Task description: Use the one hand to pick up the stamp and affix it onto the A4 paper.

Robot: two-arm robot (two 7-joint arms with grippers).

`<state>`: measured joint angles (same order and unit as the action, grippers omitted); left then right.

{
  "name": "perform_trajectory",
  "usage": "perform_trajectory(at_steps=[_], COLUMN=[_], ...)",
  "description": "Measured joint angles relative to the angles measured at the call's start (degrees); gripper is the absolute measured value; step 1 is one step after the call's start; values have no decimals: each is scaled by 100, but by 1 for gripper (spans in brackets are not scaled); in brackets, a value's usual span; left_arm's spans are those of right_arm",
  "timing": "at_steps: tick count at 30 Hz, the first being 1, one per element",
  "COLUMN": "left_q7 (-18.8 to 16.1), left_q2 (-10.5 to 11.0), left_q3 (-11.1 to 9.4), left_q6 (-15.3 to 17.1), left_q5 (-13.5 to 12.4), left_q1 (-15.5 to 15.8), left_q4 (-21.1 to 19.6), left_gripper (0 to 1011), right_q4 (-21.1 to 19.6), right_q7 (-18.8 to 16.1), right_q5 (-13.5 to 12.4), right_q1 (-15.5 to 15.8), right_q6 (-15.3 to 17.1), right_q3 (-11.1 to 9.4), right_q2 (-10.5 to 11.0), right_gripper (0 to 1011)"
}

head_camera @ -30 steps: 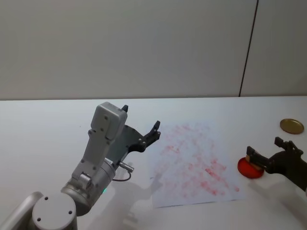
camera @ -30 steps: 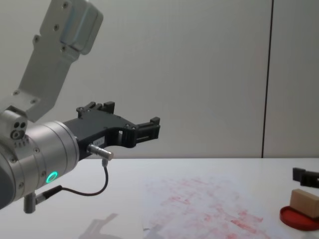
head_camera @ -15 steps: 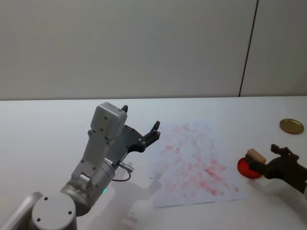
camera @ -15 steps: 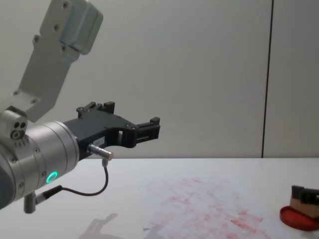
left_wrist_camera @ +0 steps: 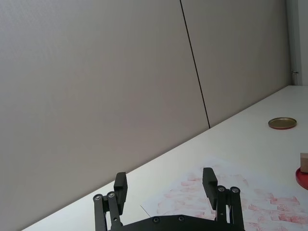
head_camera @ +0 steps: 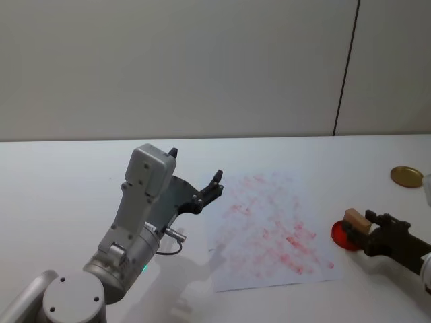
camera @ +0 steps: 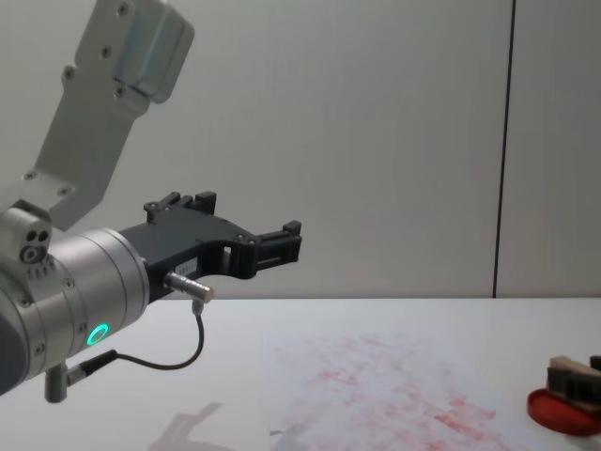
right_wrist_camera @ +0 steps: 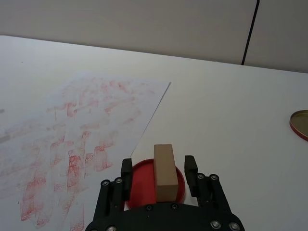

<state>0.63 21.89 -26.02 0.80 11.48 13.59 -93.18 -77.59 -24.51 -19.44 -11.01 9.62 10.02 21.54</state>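
A red ink pad [head_camera: 341,237] sits on the desk [head_camera: 67,182] just off the right edge of the A4 paper [head_camera: 269,222], and a gold round lid [head_camera: 407,176] lies well behind it. The stamp [right_wrist_camera: 165,171] rests on top of the pad. My right gripper [right_wrist_camera: 159,166] straddles the stamp, jaws spread with a gap on each side, gripping nothing. My left gripper [left_wrist_camera: 164,182] hangs wide open and empty above the desk, left of the paper.

Silver arm [camera: 84,291], green light [camera: 98,333], black left hand [left_wrist_camera: 164,177]
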Motion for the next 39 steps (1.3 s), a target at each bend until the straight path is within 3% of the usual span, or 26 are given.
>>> perform_trajectory(at_steps=[11, 15, 28, 39], left_q7=[0, 0, 0, 0], left_q2=[0, 0, 0, 0], left_q3=[0, 0, 0, 0], left_q6=[0, 0, 0, 0], left_q5=[0, 0, 0, 0], left_q1=[0, 0, 0, 0], left_q4=[0, 0, 0, 0], left_gripper=[993, 993, 993, 993], right_q4=[87, 96, -61, -323], right_q7=[15, 52, 138, -111], right_q5=[42, 80, 168, 188], right_q1=[-47, -51, -37, -72], right_q6=[-133, -221, -507, -503], right_q3=[21, 26, 65, 202], right_q2=[-16, -18, -38, -141], right_gripper=[307, 224, 214, 216])
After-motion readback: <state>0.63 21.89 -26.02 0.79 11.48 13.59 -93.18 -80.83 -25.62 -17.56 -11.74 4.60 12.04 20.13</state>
